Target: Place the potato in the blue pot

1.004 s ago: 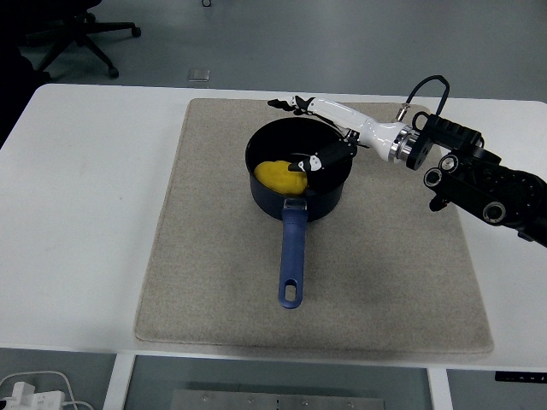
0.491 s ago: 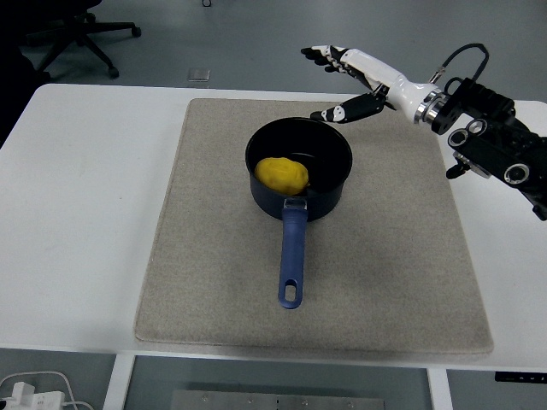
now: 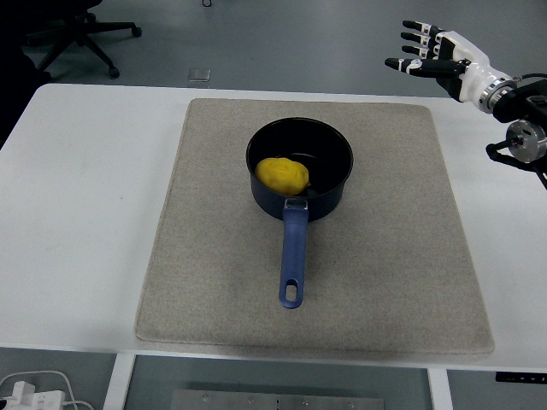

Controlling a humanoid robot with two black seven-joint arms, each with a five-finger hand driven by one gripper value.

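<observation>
The potato (image 3: 282, 174) lies inside the blue pot (image 3: 299, 169), against its left inner wall. The pot stands on a beige mat (image 3: 214, 256) on the white surface (image 3: 77, 188), handle toward the near edge. The right robot hand (image 3: 432, 53) hovers far right of the pot, fingers spread, holding nothing.

White desk (image 3: 85, 213), broad, rounded far-left corner. Beige rectangular mat (image 3: 385, 273) laid flat across its middle. Grey floor (image 3: 256, 34) beyond the far edge, with a small square floor plate (image 3: 198, 75). Black office chair base (image 3: 81, 34) at far left. White cable and plug (image 3: 30, 395) at near left, below the desk edge.
</observation>
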